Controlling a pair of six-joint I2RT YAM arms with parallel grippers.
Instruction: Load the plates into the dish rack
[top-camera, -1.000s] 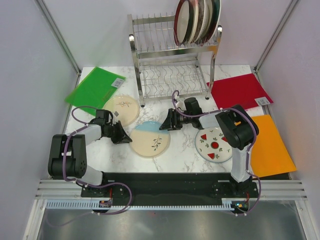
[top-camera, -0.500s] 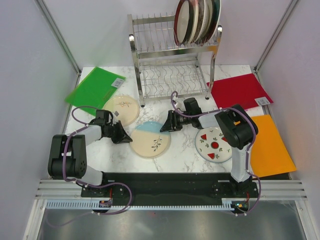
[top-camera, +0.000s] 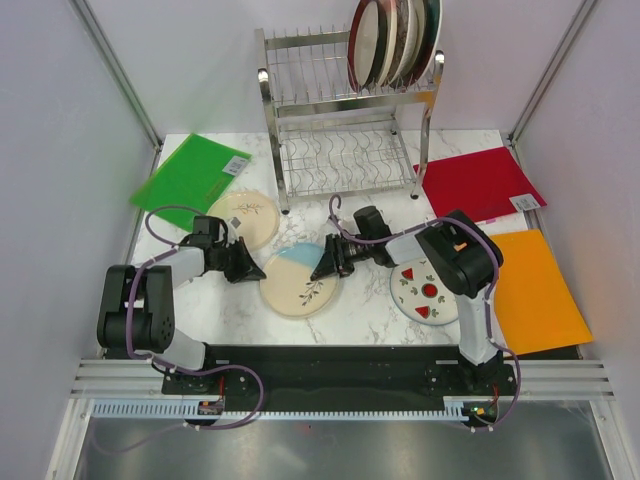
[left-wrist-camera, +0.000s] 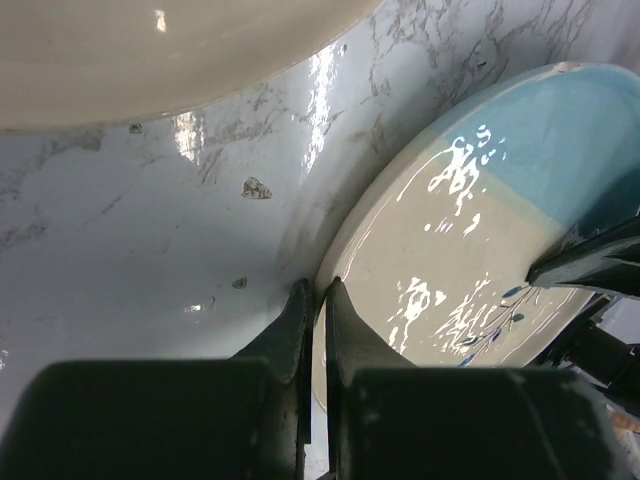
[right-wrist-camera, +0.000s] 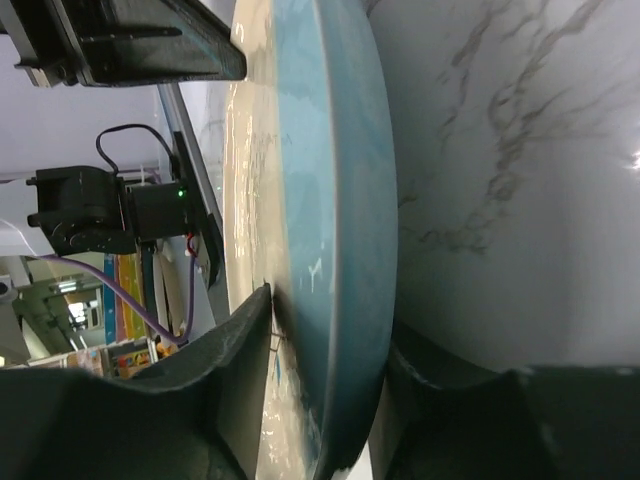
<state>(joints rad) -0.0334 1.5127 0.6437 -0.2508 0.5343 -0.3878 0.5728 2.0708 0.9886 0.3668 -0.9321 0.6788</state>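
Note:
The cream and light-blue plate (top-camera: 298, 283) with a leaf sprig lies on the marble table between my two grippers. My left gripper (top-camera: 255, 272) is shut, its tips (left-wrist-camera: 314, 288) against the plate's left rim (left-wrist-camera: 470, 230). My right gripper (top-camera: 322, 268) straddles the plate's right rim (right-wrist-camera: 330, 150), one finger on the top face and one under it, closing on it (right-wrist-camera: 330, 310). A cream plate with a sprig (top-camera: 247, 218) lies to the back left. The watermelon plate (top-camera: 430, 288) lies at the right. The chrome dish rack (top-camera: 340, 150) stands at the back, with several plates (top-camera: 395, 40) upright in its top tier.
A green mat (top-camera: 190, 178) lies at the back left, a red mat (top-camera: 478, 182) at the back right and an orange mat (top-camera: 540, 290) at the right edge. The cream plate's rim (left-wrist-camera: 150, 50) is close to my left gripper.
My right gripper has moved left and down onto the cream and light-blue plate's right rim. My left gripper stays at the plate's left rim.

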